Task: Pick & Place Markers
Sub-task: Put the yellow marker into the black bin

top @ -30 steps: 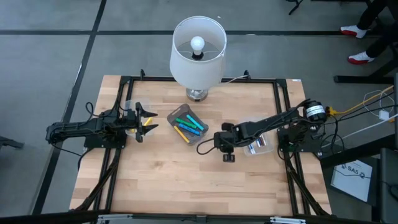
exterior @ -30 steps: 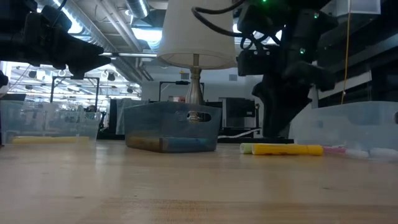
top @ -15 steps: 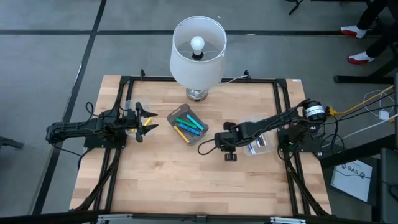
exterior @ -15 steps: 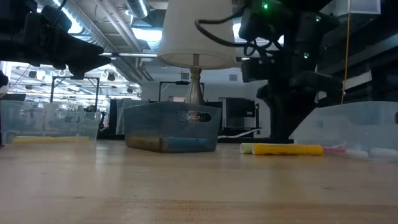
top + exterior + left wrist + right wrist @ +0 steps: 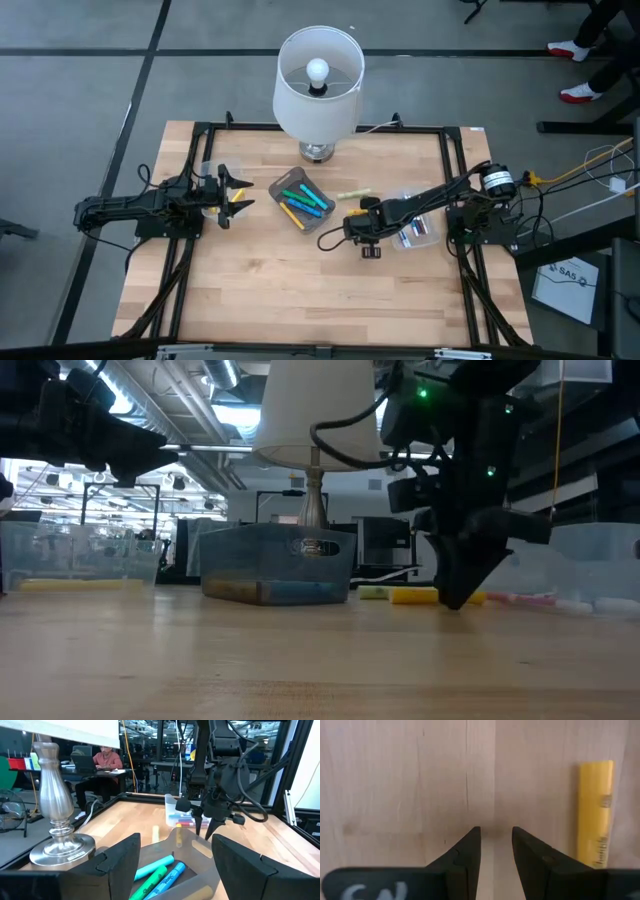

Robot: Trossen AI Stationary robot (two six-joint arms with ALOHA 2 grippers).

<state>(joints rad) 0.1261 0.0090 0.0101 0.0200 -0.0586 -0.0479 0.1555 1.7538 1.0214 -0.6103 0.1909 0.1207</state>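
Pointing straight down at bare wood, the right gripper (image 5: 495, 837) holds nothing, its fingers narrowly parted, just beside a yellow marker (image 5: 594, 812) lying loose on the table (image 5: 280, 290) near the grey tray (image 5: 281, 184). It is lining up a pick, so it likely must shift sideways over the smooth yellow barrel and close. The left gripper (image 5: 175, 847) waits spread near the table's left edge.

Left gripper (image 5: 175, 857) fingers spread toward grey tray (image 5: 200, 875) holding cyan, green, blue markers (image 5: 160, 875). Lamp base (image 5: 57, 842) beside. Right gripper (image 5: 205, 822) lowered beyond.
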